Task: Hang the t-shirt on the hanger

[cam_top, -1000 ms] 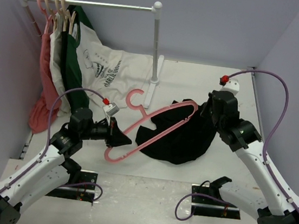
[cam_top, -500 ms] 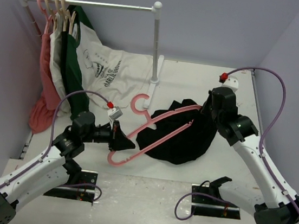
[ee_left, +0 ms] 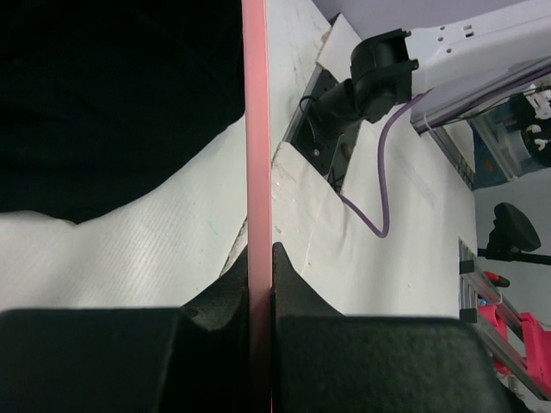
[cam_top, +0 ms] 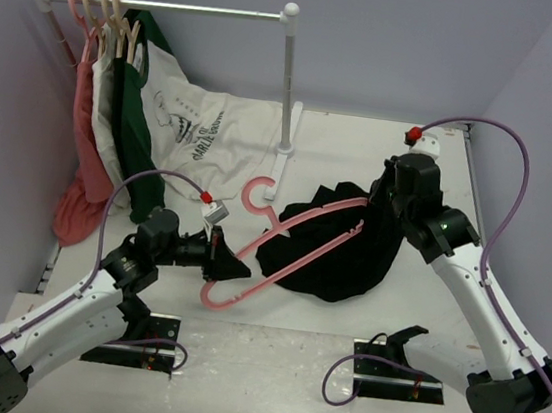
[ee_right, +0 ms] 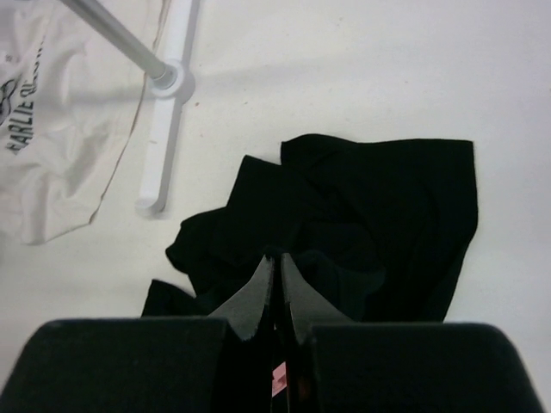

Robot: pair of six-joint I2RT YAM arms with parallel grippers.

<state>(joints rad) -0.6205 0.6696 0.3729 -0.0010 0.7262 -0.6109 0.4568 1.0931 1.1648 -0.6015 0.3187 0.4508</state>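
Note:
The black t-shirt (cam_top: pixel 336 254) hangs bunched in mid-table, lifted at its upper right by my right gripper (cam_top: pixel 375 201), which is shut on the cloth. In the right wrist view the t-shirt (ee_right: pixel 379 206) spreads below the closed fingers (ee_right: pixel 277 260). The pink hanger (cam_top: pixel 282 238) lies slanted across the shirt, hook (cam_top: pixel 255 192) up-left. Its right end is inside the shirt near my right gripper. My left gripper (cam_top: pixel 221 258) is shut on the hanger's left arm. In the left wrist view the pink bar (ee_left: pixel 256 129) runs straight up between the closed jaws.
A clothes rail (cam_top: pixel 170 4) with a white post (cam_top: pixel 289 87) stands at the back left. It carries a pink garment, a white shirt and a dark green shirt (cam_top: pixel 136 119). A white lettered shirt (cam_top: pixel 199 132) lies on the table by the post's base (ee_right: pixel 164 146).
My left gripper has pushed the hanger to the right, further into the shirt. My right gripper has barely moved.

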